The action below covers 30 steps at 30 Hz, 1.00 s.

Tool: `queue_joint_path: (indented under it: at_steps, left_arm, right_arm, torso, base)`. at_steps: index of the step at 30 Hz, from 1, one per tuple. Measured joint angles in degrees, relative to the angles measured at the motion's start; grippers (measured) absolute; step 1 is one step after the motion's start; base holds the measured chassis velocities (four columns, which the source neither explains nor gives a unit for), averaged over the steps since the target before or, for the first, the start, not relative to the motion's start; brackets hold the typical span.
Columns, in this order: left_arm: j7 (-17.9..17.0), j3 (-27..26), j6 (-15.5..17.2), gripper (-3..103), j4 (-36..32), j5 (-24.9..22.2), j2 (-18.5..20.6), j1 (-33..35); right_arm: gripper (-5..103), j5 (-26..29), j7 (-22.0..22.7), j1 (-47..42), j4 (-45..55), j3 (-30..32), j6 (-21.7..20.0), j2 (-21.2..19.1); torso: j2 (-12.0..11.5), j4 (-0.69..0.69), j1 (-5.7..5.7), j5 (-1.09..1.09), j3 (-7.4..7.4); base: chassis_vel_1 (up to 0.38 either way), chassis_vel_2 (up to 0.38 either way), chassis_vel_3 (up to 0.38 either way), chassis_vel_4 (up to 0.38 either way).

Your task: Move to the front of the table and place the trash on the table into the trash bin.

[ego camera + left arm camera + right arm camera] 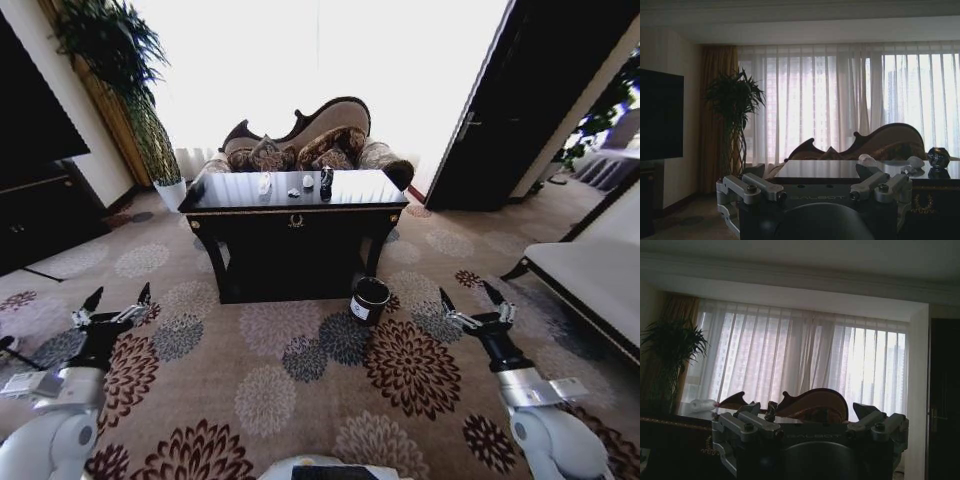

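Standing ahead on the patterned carpet (270,400), the dark bench (292,205) carries the trash on its glossy top: a clear plastic bottle, a white paper wad (264,183), a smaller white bit (307,181) and a black-and-silver can (326,181). The trash bin (369,299) sits on the carpet just beside the bench's front right leg. Both arms are held out in front of the robot, well short of the bench: the left hand (118,303) and the right hand (473,303) each have fingers spread apart and hold nothing. A sofa (310,140) stands behind the bench.
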Motion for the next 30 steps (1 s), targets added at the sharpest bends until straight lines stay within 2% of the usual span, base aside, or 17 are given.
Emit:
queue_joint_path:
  at_steps: [15,16,18,20,30]
  left_arm:
    - [0.78,0.25,-0.28,100,0.05,0.71,-0.47,-0.08]
    - [0.92,0.26,-0.4,100,0.06,0.82,-0.6,-0.07]
    - [0.95,0.16,-0.44,100,0.01,0.81,-0.61,-0.06]
    - [1.02,-0.08,-0.45,100,-0.15,0.69,-0.54,-0.07]
    - [1.26,-0.87,-0.53,100,-1.01,0.23,-0.45,0.1]
  right_arm:
    - [100,0.3,-0.06,0.06,0.31,0.01,0.07,0.13]
    - [100,0.4,-0.08,0.14,0.31,0.02,0.07,0.09]
    - [100,0.47,-0.09,0.18,0.35,0.02,0.07,0.08]
    - [100,0.64,-0.09,0.18,0.59,0.07,0.01,0.08]
    - [100,1.04,-0.09,0.07,1.55,0.64,-0.34,-0.04]
  torso:
    - [-0.03,-0.02,0.06,-0.02,0.02]
    - [-0.02,0.03,0.04,-0.01,0.01]
    - [-0.02,0.04,0.02,0.05,0.01]
    - [-0.02,-0.01,0.03,-0.02,0.01]
    - [-0.01,0.0,0.0,0.01,0.01]
  base:
    - [-0.32,0.326,0.318,-0.325]
    - [-0.259,0.344,0.354,-0.289]
    - [-0.259,0.321,0.314,-0.289]
    - [-0.267,0.261,0.235,-0.251]
    - [-0.298,0.288,0.292,-0.295]
